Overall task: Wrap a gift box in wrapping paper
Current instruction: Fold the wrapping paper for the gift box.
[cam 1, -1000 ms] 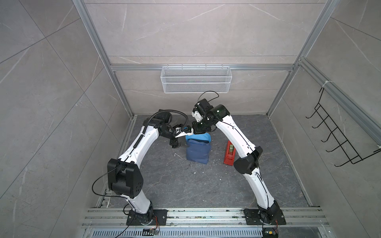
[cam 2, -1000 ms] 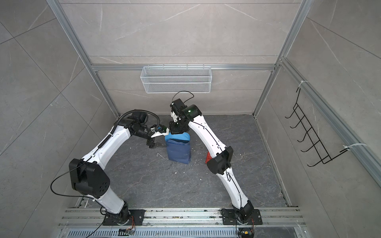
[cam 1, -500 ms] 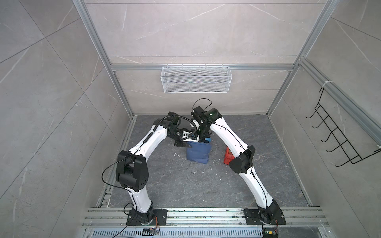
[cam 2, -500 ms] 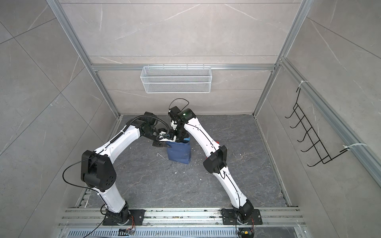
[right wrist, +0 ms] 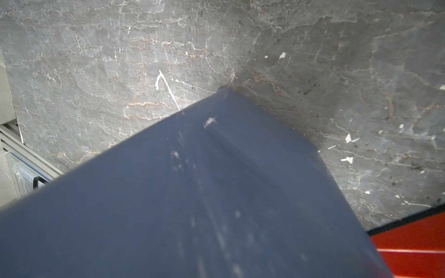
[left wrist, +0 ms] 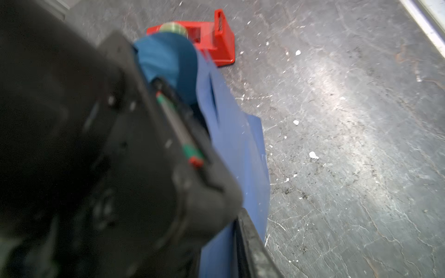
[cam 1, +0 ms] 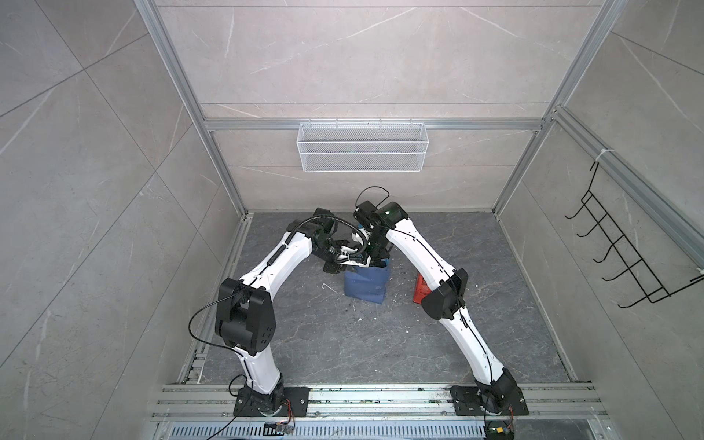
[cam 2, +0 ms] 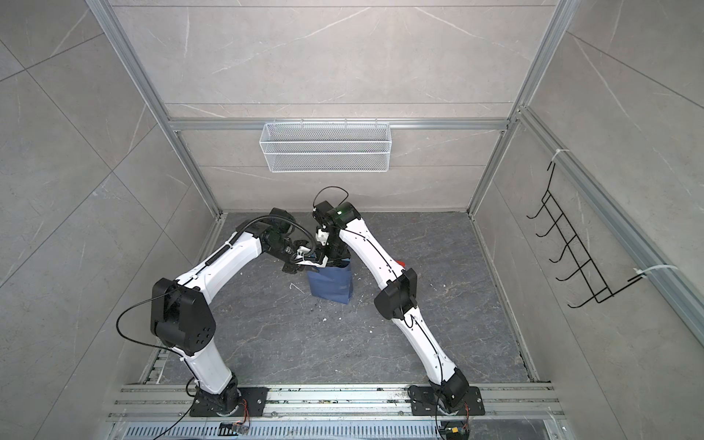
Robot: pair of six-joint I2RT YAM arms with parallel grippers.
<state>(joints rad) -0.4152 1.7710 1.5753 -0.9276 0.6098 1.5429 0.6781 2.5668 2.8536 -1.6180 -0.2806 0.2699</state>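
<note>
In both top views the wrapping paper point(cam 1: 365, 284) point(cam 2: 330, 284) stands upright near the middle of the desk point(cam 1: 343, 343), with its lower edge on the surface. A red tape dispenser point(cam 1: 419, 289) sits just beside it, toward the desk's right edge. The right tool point(cam 1: 377, 260) is fully closed, pinching the paper's top edge. The left tool point(cam 1: 356, 262) meets the same edge; how far open it is cannot be told.

Left wrist view: blurred. One finger point(left wrist: 250, 252) lies against the paper.

Right wrist view: the paper fills the foreground. The gift box cannot be made out.
</note>
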